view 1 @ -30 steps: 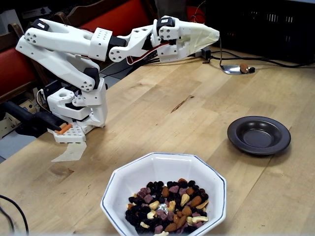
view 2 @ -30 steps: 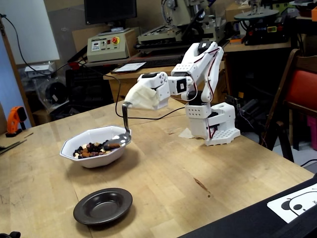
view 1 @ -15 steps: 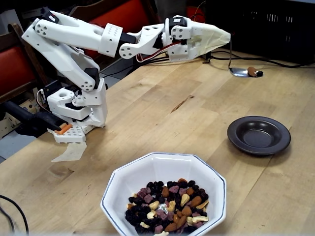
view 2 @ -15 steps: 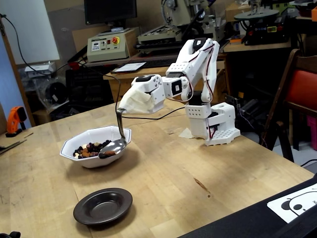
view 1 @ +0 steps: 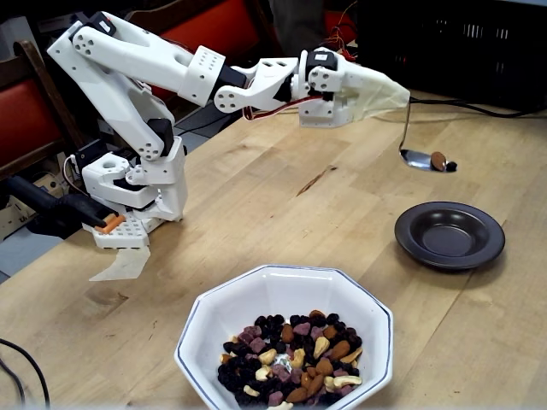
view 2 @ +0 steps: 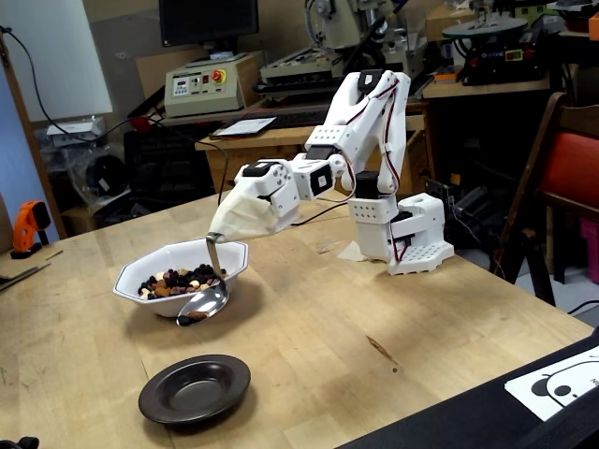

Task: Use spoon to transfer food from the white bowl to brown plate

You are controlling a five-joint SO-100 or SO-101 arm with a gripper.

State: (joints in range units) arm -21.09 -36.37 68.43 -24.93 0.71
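Gripping spoon, pincer clamped shut.

A pale, scuffed wooden tabletop fills the scene. Behind it stands a beige control box with a red button, beside a dark flat monitor. At far left sits an orange power tool. Red-cushioned wooden chair on the right.
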